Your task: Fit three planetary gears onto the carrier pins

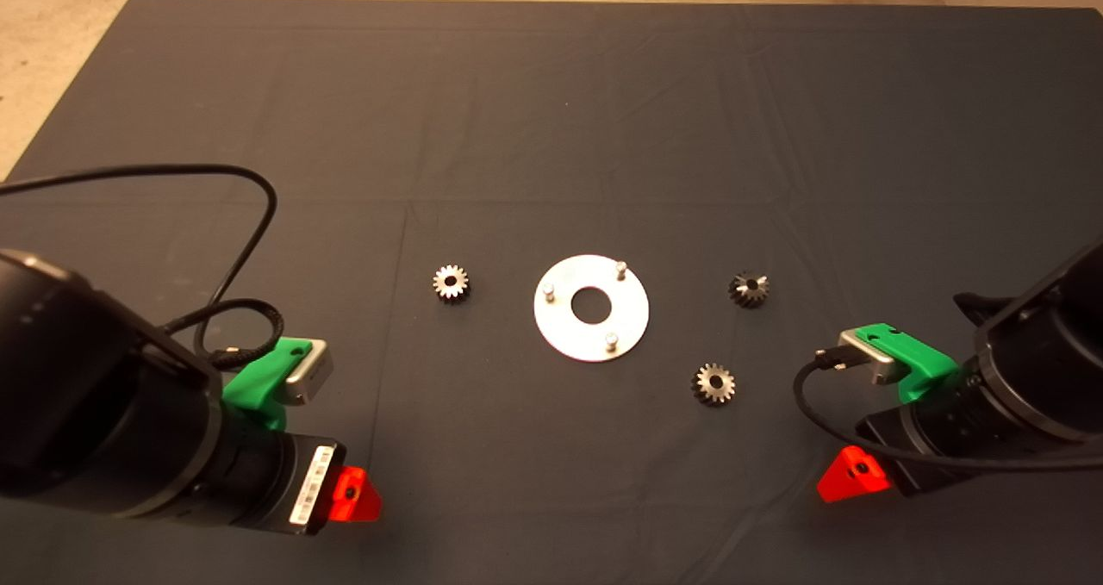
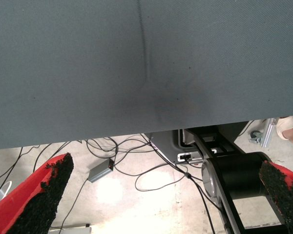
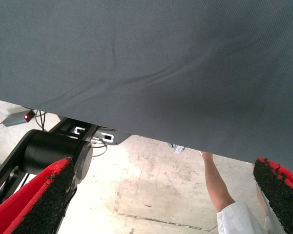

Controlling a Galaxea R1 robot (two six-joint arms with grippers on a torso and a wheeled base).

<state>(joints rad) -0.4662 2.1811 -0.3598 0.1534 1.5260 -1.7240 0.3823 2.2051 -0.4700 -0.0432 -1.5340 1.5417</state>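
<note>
The left tool [image 1: 358, 494] waits at the near left edge of the desk, over the dark mat [image 1: 551, 120]. Its two red fingers [image 2: 36, 200] stand wide apart and hold nothing. A white label with a barcode is on its wrist, but the print is too small to read.

Left of the middle lies a bright silver gear [image 1: 451, 283], flat on the mat, with short teeth and a round hole in the centre. In the middle lies the shiny round disc [image 1: 591, 308] with a large central hole. Three short silver pins [image 1: 612, 339] stand up from it, and all three are bare. To the right of the disc, a dark steel gear [image 1: 749, 289] lies on the far side, and a greyer gear [image 1: 713, 383] lies nearer. All three gears are apart from the disc.

The right tool [image 1: 849, 475] waits at the near right edge, also wide open and empty. Its wrist view shows a person's arm [image 3: 217, 185] above the floor [image 3: 151, 180] beyond the mat.
</note>
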